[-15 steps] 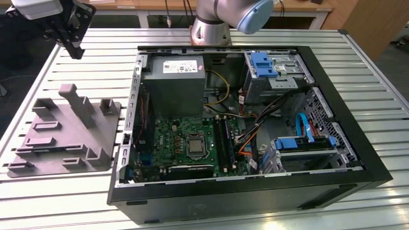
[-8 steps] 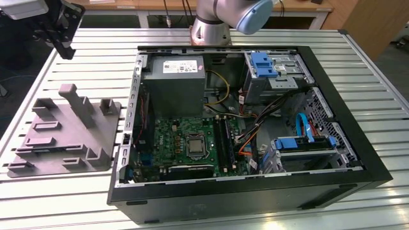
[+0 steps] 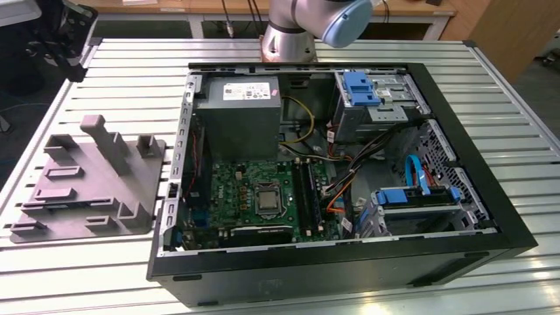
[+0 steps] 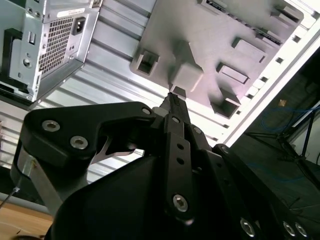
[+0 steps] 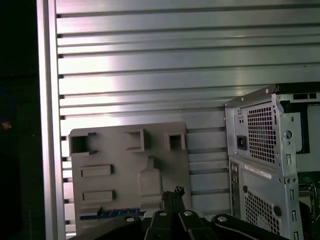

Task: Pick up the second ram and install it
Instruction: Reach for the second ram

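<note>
In both wrist views my gripper (image 4: pixel 172 100) (image 5: pixel 172 192) hangs above the slatted table with its fingers pressed together and nothing between them. Its tips sit over the near part of a grey moulded fixture tray (image 5: pixel 115 150) (image 4: pixel 225 30) (image 3: pixel 88 190). A thin dark-blue strip (image 5: pixel 107 215), which looks like the second ram, lies along the tray's edge, mostly in view beside the gripper's body. The open computer case (image 3: pixel 350 262) holds the green motherboard (image 3: pixel 254 190) with its long black memory slots (image 3: pixel 303 190).
The case's perforated rear panel (image 5: pixel 260 150) (image 4: pixel 45 45) stands close beside the tray. Inside the case are a grey power supply (image 3: pixel 238 118), blue drive brackets (image 3: pixel 359 88) and loose cables (image 3: pixel 341 184). The arm's base (image 3: pixel 293 33) stands behind the case.
</note>
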